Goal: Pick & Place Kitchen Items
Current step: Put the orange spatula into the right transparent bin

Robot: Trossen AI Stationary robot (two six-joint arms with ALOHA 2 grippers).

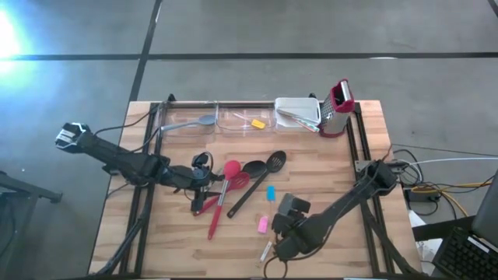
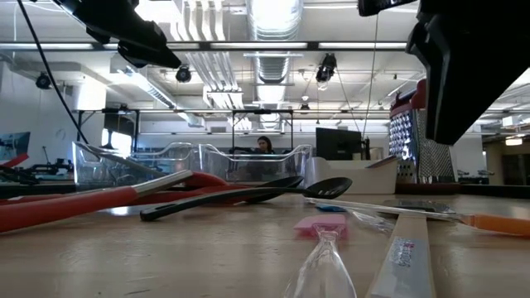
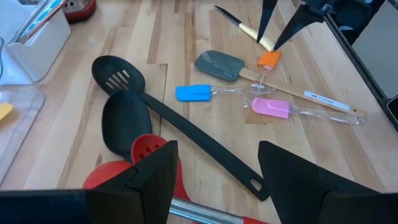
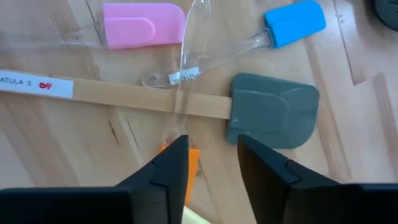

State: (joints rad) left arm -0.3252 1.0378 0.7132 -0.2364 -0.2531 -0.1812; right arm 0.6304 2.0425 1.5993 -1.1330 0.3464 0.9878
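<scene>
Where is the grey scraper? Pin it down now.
The grey scraper lies on the table's front right area, directly under the right end effector, beside the blue scraper and pink scraper.

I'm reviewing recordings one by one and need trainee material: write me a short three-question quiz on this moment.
1. True or false: the pink scraper lies inside a clear tub.
2. Multiple choice: the right gripper hovers over the table's A) far edge beside the grater B) near edge, above the orange scraper C) left edge.
3. Fill in: the grey scraper has a ____ handle.

Key: 1 false, it lies on the table. 2 B. 3 wooden.
</scene>
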